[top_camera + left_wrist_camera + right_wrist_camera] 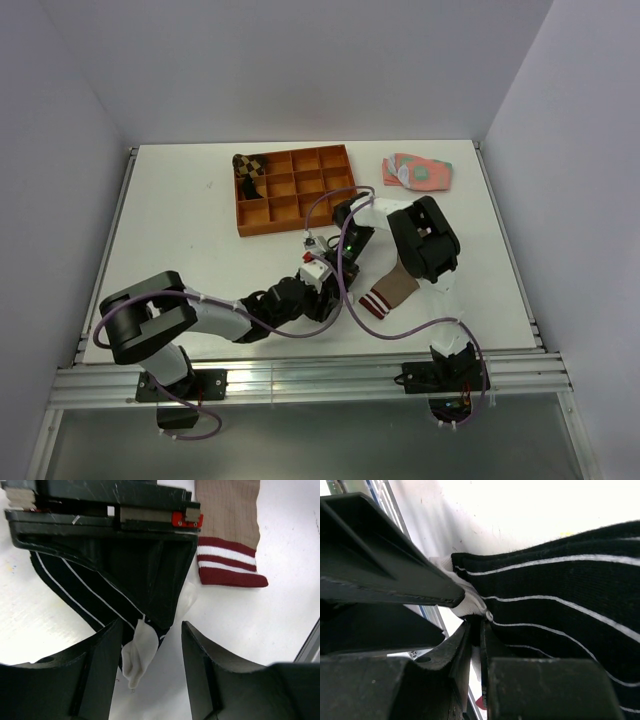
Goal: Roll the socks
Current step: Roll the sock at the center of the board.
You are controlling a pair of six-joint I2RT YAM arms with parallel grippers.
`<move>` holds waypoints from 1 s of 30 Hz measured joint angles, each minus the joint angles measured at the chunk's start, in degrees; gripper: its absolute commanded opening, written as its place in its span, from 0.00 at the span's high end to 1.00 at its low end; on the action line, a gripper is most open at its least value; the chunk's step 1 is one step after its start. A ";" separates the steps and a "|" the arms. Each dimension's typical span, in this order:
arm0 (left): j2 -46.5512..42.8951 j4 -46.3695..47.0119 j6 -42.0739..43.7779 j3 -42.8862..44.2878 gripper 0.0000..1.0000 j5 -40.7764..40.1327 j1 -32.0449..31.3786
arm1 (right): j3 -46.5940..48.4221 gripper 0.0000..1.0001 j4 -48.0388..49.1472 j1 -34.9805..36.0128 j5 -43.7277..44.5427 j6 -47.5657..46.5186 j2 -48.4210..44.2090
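both arms were built of white links between chunky black joint housings. the left arm (205, 315) had a big rounded black block near its shoulder; the right arm (430, 245) carried a boxy black housing. a purple cable (385, 335) looped loosely along each arm towards the black bases. a small green light (348, 237) glowed at one wrist. the left jaws were thick matte-black wedges. the body behind the right jaws was scratched black plastic with a grey rail and a red tab (187, 519) holding a screw.

One orange tray (270, 229) is counted; one checkered rolled sock (248, 168) is seen inside it, one pink-and-green pair (418, 172) beside it, one black striped sock (560, 595) and one tan sock (395, 290) before it.
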 measured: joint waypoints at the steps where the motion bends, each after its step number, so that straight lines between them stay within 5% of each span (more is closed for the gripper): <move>1: 0.44 0.28 0.00 0.02 0.45 0.33 0.02 | 0.00 0.88 -0.02 -0.09 0.00 0.04 0.02; 25: 4.15 6.03 -3.15 -1.73 0.60 4.81 1.77 | 0.59 0.89 -0.33 -1.66 0.17 4.04 1.07; 30: 5.92 7.04 -4.59 -1.70 0.78 4.74 2.12 | 0.15 0.86 -0.07 -1.86 0.28 4.44 1.07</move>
